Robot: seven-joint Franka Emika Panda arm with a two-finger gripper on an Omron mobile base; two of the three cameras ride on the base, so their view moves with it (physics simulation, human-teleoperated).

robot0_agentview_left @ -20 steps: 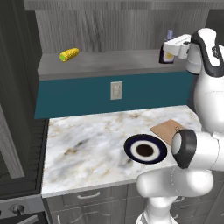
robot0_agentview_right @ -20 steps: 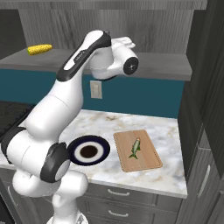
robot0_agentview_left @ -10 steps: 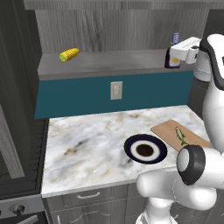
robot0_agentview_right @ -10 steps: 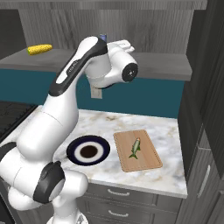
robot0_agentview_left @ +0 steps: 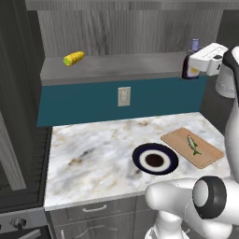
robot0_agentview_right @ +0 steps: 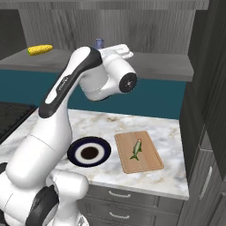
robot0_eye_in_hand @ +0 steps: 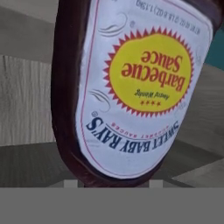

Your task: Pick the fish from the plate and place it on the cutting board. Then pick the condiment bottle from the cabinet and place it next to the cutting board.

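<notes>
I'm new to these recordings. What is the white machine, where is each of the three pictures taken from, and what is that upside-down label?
The white machine is a robot arm on a base that can drive, in a rendered kitchen. Two cameras ride on the base, behind the arm to its left and right. The third sits on the hand and looks along its fingers, so its picture is rolled over: the upside-down label belongs to a barbecue sauce bottle right in front of it. The hand holds that bottle and is carrying it off the grey shelf. A corn cob lies further along the shelf. On the marble counter sit a plate and a cutting board with a fish on it.
</notes>
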